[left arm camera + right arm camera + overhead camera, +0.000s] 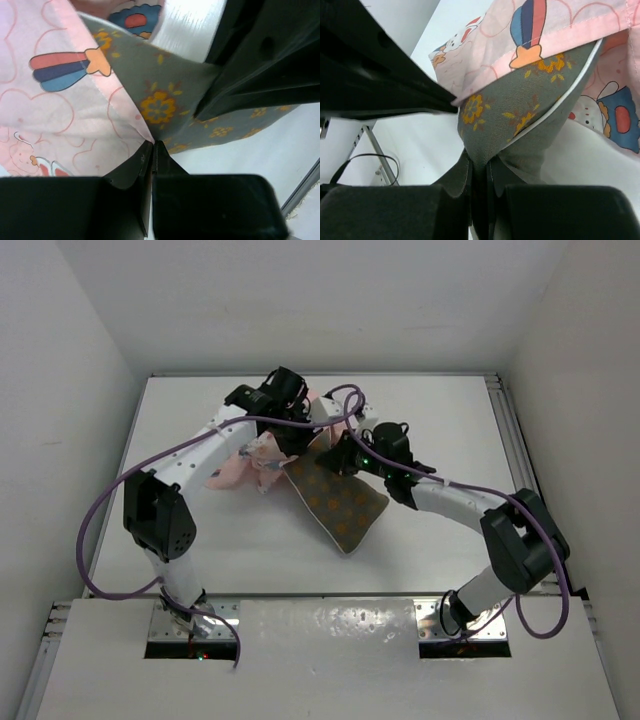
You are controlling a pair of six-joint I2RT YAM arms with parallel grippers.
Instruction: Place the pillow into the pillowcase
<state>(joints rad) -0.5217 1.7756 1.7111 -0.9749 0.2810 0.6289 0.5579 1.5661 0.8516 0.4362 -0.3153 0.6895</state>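
The pillow (340,502), brown-grey with orange flowers and light piping, lies tilted in mid-table, its far end under the pink pillowcase (252,462). My left gripper (290,430) is shut on the pillowcase's pink hem (131,116), right beside the pillow's fabric (170,95). My right gripper (350,452) is shut on a corner of the pillow (520,110); the pillowcase's hemmed edge (555,40) drapes over that corner. The two grippers are close together at the pillowcase's mouth.
White table (450,440) with walls on three sides and a raised rail at the right edge (512,430). Purple cables loop over both arms (100,510). The left arm's body crosses the right wrist view (375,70).
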